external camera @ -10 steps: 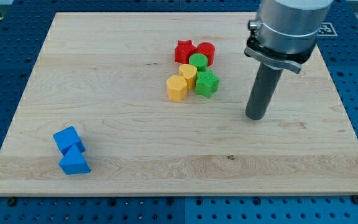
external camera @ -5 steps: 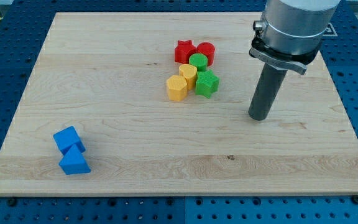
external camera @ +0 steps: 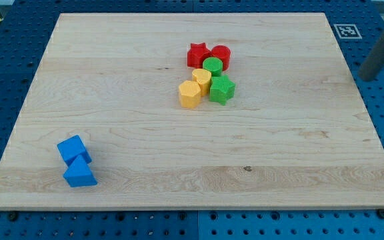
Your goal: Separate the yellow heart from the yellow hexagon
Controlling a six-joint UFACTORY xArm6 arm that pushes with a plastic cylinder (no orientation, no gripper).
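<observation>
The yellow hexagon (external camera: 189, 95) sits near the board's middle, touching the yellow heart (external camera: 202, 79) just up and right of it. Packed around them are a green star (external camera: 222, 89), a green cylinder (external camera: 213, 65), a red star (external camera: 197, 55) and a red cylinder (external camera: 221, 56). My rod shows at the view's right edge, off the board, with my tip (external camera: 367, 77) over the blue perforated table, far right of the cluster.
A blue cube (external camera: 73, 149) and a blue triangular block (external camera: 79, 173) sit together at the board's lower left. The wooden board (external camera: 179, 167) lies on a blue perforated table. A fiducial tag (external camera: 347, 31) is at the top right corner.
The rod has moved from the board's right part, right of the green star, up and right to the view's right edge, off the board. No block has moved.
</observation>
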